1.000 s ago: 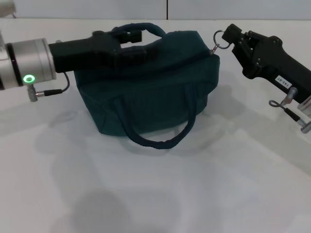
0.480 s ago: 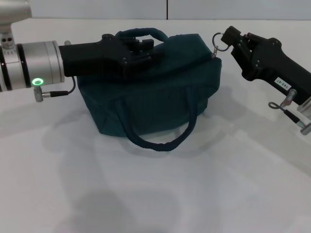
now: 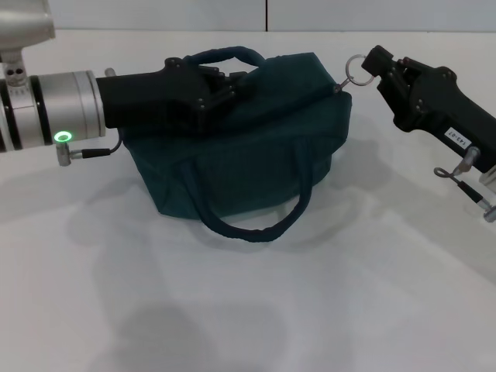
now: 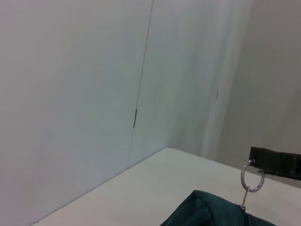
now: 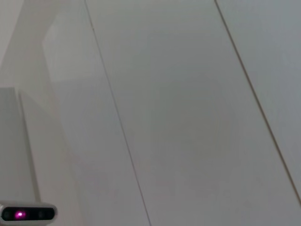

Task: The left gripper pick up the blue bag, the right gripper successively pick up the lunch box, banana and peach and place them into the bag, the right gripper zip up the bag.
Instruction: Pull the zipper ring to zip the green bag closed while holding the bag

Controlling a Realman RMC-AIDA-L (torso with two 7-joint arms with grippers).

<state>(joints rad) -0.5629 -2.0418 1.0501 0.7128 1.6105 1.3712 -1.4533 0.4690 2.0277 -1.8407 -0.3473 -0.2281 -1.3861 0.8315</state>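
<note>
In the head view, a white table [image 3: 248, 310] is filling the scene, running back to a pale wall with one dark vertical seam. The blue bag [image 3: 248, 147] is sitting on it, one handle drooping over its near side, the other arching at the top. The left gripper [image 3: 225, 77] is reaching in from the left, its fingers closing on the fabric below that upper handle. The right gripper [image 3: 372, 62] is hovering at the bag's right top corner, its tip pinching the zipper ring [image 3: 355, 68].

The left wrist view is showing mostly wall panels meeting in a corner, with the table edge below; only a corner of the bag [image 4: 211, 212] is poking in, the ring [image 4: 252, 178] standing upright above it and touching the black tip of the right gripper [image 4: 275, 162].

The right wrist view is showing only pale panelled wall and a small device with a magenta light [image 5: 27, 213], which neither other view is catching.
</note>
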